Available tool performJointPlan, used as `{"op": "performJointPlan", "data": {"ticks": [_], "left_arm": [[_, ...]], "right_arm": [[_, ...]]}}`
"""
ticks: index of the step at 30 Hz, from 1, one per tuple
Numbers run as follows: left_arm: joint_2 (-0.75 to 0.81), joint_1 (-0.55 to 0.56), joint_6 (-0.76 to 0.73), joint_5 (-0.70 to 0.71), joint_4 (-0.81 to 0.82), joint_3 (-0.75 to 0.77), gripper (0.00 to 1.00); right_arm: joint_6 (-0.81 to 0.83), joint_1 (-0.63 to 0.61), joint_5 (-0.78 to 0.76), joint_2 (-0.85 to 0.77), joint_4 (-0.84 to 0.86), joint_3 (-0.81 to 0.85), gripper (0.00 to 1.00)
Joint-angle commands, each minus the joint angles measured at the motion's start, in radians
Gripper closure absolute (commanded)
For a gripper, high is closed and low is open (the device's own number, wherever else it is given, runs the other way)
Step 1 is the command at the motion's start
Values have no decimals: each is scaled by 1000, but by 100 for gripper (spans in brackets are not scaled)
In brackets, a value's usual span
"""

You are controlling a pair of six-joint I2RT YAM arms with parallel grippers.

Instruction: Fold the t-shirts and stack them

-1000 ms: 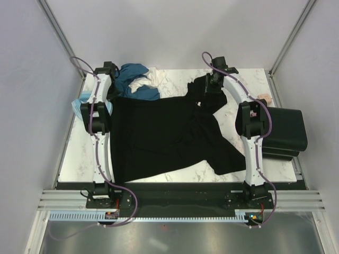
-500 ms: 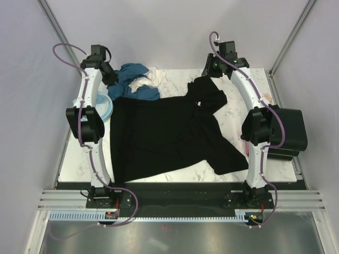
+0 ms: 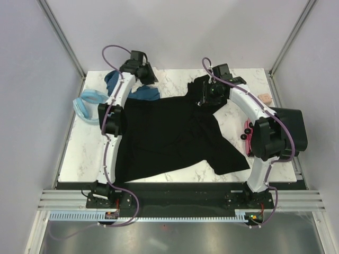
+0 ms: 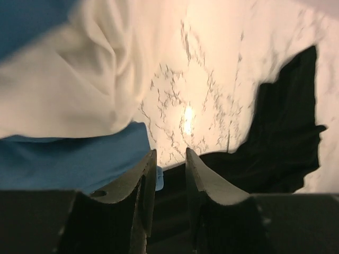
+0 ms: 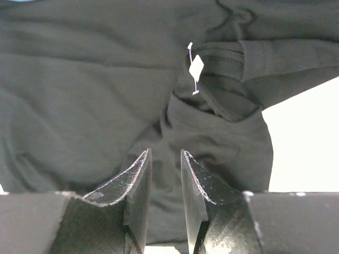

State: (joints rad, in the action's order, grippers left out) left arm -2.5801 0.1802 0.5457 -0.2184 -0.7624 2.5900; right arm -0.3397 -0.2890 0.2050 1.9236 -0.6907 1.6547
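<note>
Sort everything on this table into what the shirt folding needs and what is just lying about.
For the job: black t-shirt, spread out; teal-blue shirt; white shirt; dark stack at the right edge, apparently folded shirts.
Lying about: pinkish-beige block; light blue looped thing.

Top view high, facing down, 2 wrist views close, sharing black t-shirt (image 3: 164, 135)
</note>
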Motion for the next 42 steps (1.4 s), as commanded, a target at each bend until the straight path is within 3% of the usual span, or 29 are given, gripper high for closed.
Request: {"op": "performJointPlan", "data": {"ticks": [1,4,11,21,34,42], "left_arm": [[-35,41,13,-10,35,5,65],[-49,51,-4,48,34,-39,67],[-92,50,6,212,-35,-74,98],[-207,51,-1,367,-156,-1,98],[-80,-37,94,376,-233,-14,98],[-87,-120,48,404,-245,-19,98]], "right_arm": [[19,10,-6,-127,16,-26,63],[21,10,8,-138,6,-32,64],[16,13,57,-144,-9,-21,63],[19,36,103,-205,-23,-58,64],[-4,56,171,-213,-13,-35,64],[-10,67,198,-216,-7,-41,65]]}}
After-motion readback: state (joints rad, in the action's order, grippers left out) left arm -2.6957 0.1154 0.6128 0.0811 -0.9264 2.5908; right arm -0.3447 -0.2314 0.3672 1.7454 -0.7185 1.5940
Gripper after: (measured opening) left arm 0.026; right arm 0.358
